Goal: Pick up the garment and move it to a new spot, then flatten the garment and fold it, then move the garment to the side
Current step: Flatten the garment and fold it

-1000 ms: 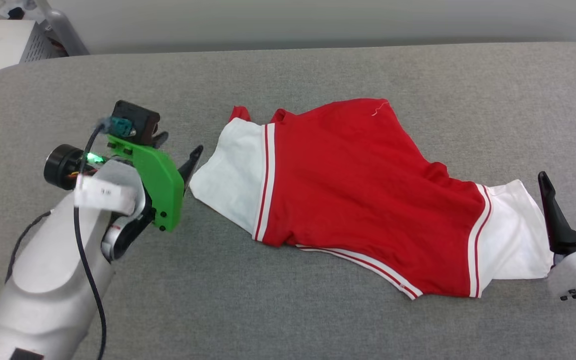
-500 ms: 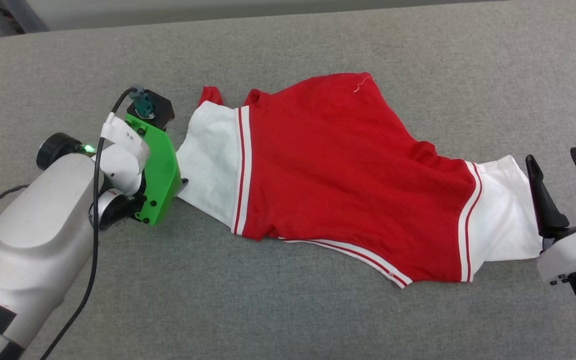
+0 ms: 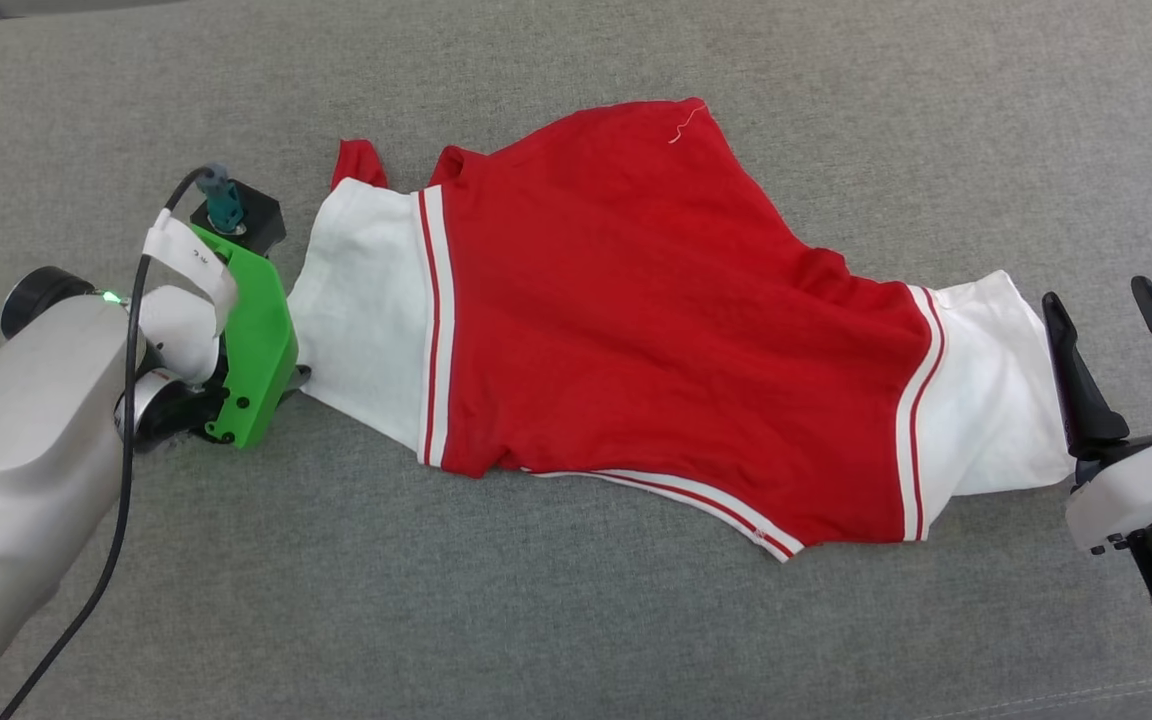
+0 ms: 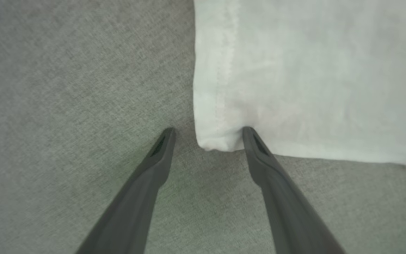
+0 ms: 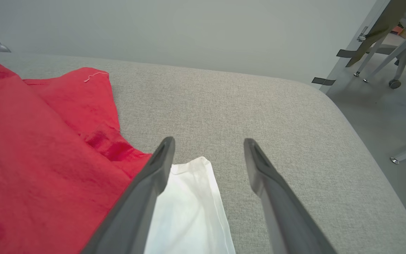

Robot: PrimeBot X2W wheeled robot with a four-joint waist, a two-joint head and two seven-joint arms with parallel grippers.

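The garment lies spread sideways on the grey table, red in the body with a white sleeve at each end and red-white stripe trim. My left gripper points down at the left sleeve's lower corner, mostly hidden under its green mount. In the left wrist view it is open, with the white sleeve corner lying between the fingertips on the table. My right gripper stands open just right of the right sleeve. In the right wrist view that sleeve lies beside my left finger.
The table's rounded right edge drops to a grey floor with chair and table legs. A pale wall stands behind the table. A black cable hangs along my left arm.
The head camera has moved closer, shifting the picture left. My left gripper has turned downward and dropped onto the left sleeve's corner. The right gripper stays beside the right sleeve.
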